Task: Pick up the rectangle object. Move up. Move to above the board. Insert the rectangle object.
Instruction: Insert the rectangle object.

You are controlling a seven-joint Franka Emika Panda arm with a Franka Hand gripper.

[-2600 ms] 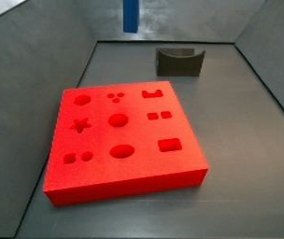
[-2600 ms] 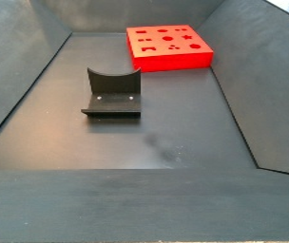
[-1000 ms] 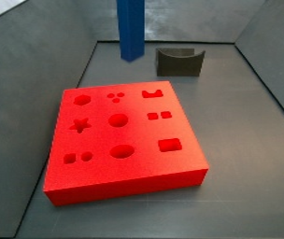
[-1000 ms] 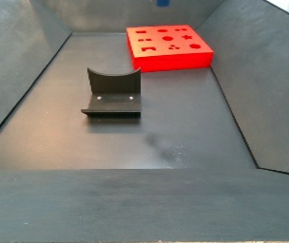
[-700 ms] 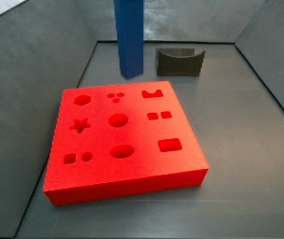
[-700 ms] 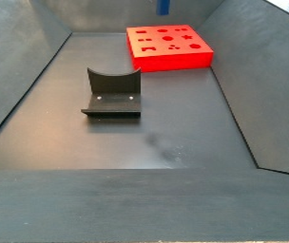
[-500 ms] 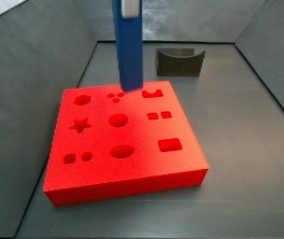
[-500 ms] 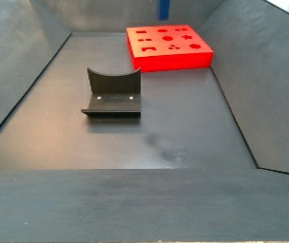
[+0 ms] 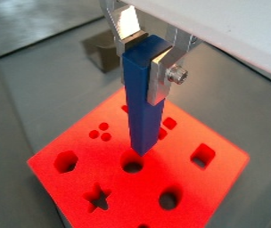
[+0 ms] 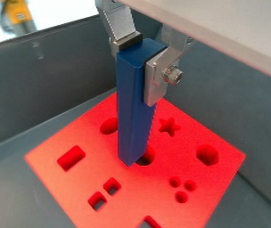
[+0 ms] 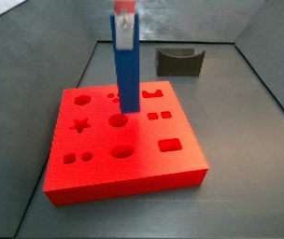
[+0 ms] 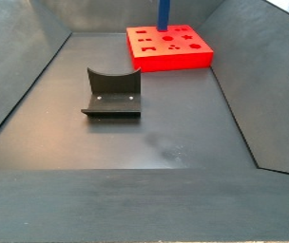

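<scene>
Below the gripper (image 9: 146,55), whose plates clamp the upright rectangle object (image 9: 142,98) at its top, the bar's lower end hangs over the board (image 9: 216,187), so it should line up squarely with the rectangular hole before descending

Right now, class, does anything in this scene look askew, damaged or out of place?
Nothing stands out. The gripper holds the blue bar upright over the red board, and the fixture stands apart on the floor.

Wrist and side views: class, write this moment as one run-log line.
hand: shut on rectangle object | bar: upright, lower end over a round hole in board | insert: not yet done | fixture: apart from board
</scene>
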